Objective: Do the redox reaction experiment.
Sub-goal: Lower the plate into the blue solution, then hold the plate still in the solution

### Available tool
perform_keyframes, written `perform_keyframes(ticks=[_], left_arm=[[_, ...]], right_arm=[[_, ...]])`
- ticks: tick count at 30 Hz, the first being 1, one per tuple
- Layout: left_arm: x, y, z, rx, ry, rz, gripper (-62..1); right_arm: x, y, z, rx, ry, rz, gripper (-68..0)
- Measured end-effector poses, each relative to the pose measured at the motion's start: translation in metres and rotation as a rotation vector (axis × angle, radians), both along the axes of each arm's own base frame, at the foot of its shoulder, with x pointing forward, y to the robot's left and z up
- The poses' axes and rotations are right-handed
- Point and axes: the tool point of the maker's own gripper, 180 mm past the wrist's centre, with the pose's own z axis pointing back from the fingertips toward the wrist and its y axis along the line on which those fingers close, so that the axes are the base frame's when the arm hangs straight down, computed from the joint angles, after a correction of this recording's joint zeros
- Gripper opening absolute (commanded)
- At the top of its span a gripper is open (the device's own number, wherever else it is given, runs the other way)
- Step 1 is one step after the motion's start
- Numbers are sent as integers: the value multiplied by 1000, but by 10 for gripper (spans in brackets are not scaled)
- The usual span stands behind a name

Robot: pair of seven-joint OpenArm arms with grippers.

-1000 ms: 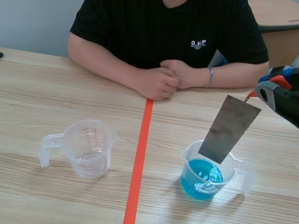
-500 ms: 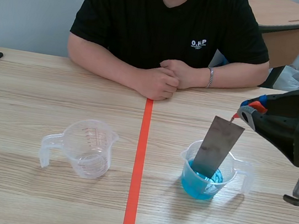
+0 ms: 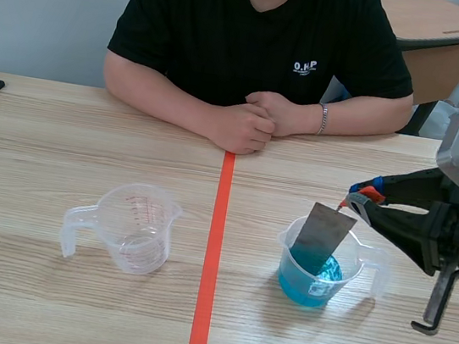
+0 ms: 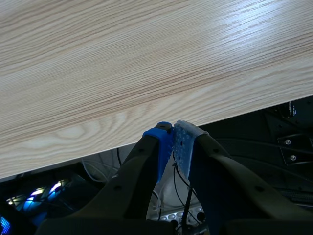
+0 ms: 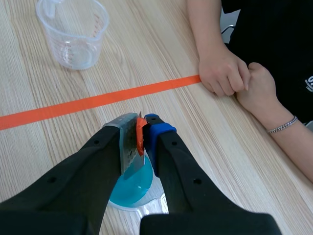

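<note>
Metal strip (image 3: 323,236): tilted, upper corner pinched by right end effector (image 3: 354,196); lower end inside cup of blue liquid (image 3: 310,279), seemingly dipped in the liquid. That cup stands on the surface (image 3: 24,297), right of the orange tape line (image 3: 211,263).
Empty measuring cup (image 3: 133,227): left of the line, well apart.
Left end effector (image 4: 172,139): fingers pressed together on nothing, over the surface's edge.
Person's clasped hands (image 3: 254,117): far side.

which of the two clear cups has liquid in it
The cup on the right arm's side of the tape line: it holds blue liquid, and the right gripper holds a metal strip in it. The other cup looks empty.
</note>
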Motion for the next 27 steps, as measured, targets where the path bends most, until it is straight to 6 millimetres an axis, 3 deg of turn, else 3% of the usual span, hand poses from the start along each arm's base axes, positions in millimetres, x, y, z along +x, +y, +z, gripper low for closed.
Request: perform_keyframes(ticks=[27], left_arm=[[0, 0, 0, 0, 0, 0, -560]], right_arm=[[-2, -3, -4, 1, -16, 16, -660]])
